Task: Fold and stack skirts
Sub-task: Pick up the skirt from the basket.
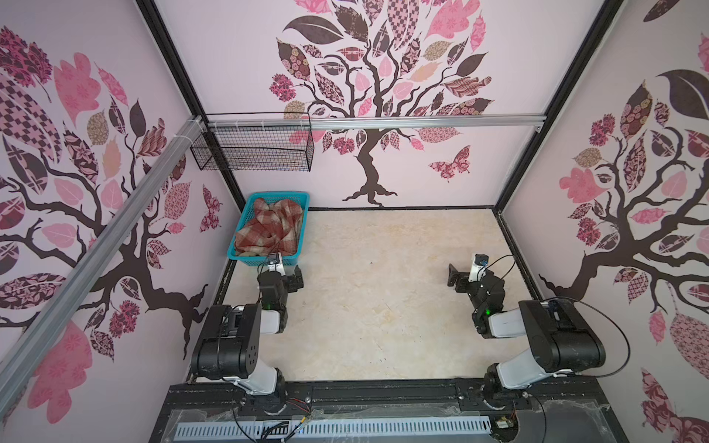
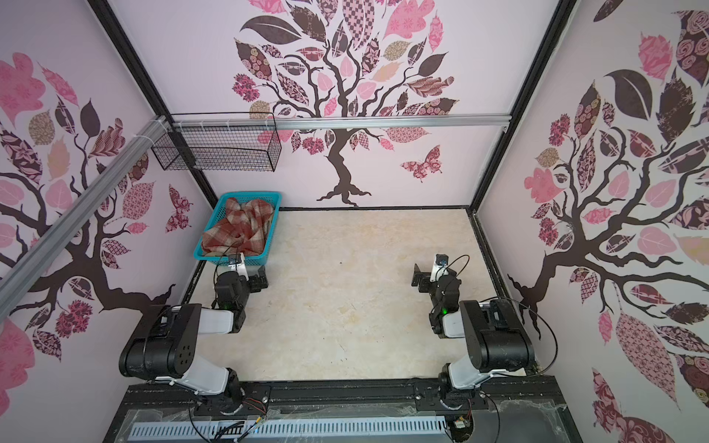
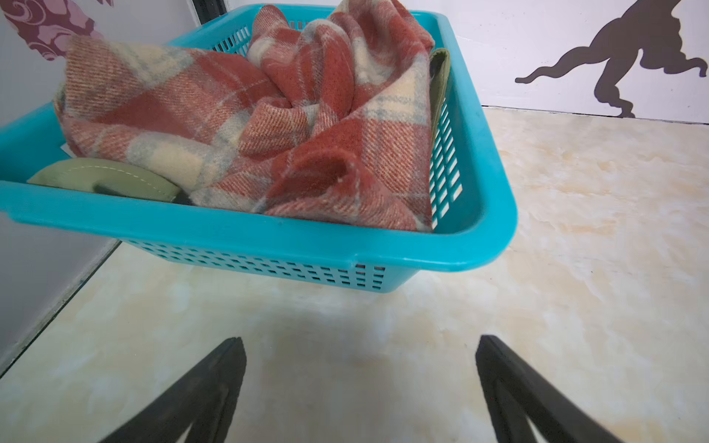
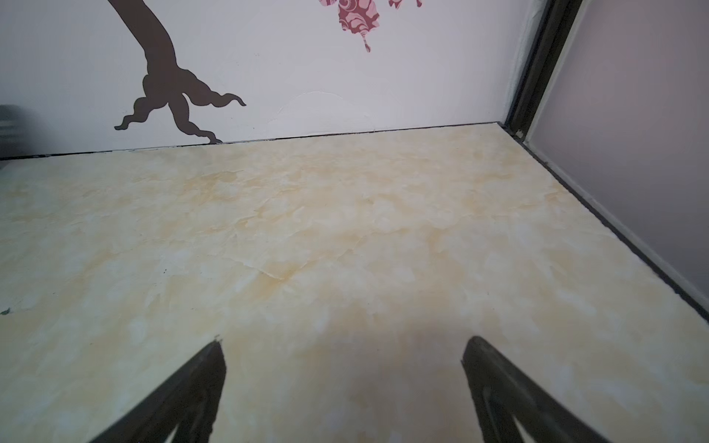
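A thick rust-red and cream plaid skirt (image 1: 268, 226) (image 2: 239, 226) (image 3: 245, 115) lies crumpled in the turquoise basket (image 1: 277, 195) (image 2: 249, 193) (image 3: 268, 234) at the table's far left corner. Under it, the olive-green skirt (image 3: 103, 178) shows only as stitched edges at the basket's rim in the left wrist view. My left gripper (image 1: 282, 274) (image 2: 249, 278) (image 3: 360, 341) hovers low over the table just in front of the basket, open and holding nothing. On the right side of the table my right gripper (image 1: 474, 274) (image 2: 435, 278) (image 4: 345, 340) is open over bare surface.
The cream marbled table (image 1: 383, 287) (image 2: 345, 287) is walled on three sides by tree-patterned panels. A black wire basket (image 1: 253, 149) (image 2: 218, 149) hangs from the rail above the far left corner. A black rail runs along the near edge under both arm bases.
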